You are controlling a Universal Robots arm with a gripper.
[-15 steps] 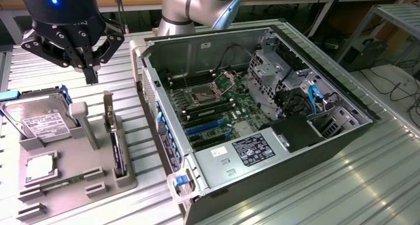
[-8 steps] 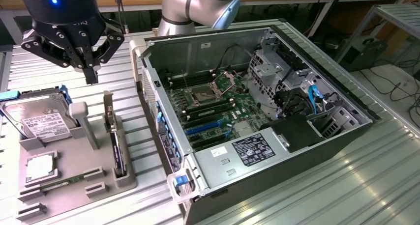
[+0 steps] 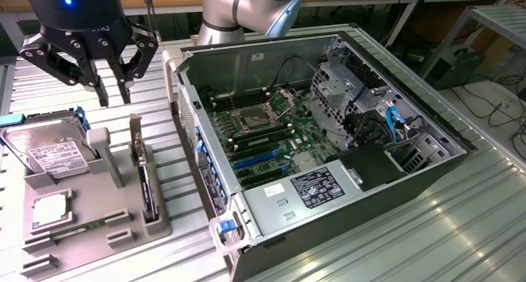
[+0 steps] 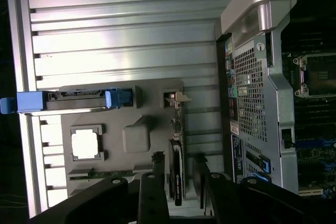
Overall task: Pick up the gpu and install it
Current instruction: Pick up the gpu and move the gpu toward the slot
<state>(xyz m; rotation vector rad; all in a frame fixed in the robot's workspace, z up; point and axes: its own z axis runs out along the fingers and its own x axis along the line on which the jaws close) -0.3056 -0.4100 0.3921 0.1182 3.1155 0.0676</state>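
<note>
Gripper (image 3: 114, 98) hangs with its 2 fingers spread and empty, well above the gpu (image 3: 145, 180). The card stands on edge in a grey tray (image 3: 90, 214), beside the open computer case (image 3: 191, 119).

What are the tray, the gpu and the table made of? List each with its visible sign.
The tray looks like matte grey plastic: dull, moulded shapes, no glare.
The gpu seems a black circuit board with a silver metal bracket; it stands edge-on, so this is uncertain.
The table is bare metal, probably aluminium: ribbed slats with a brushed sheen.
</note>
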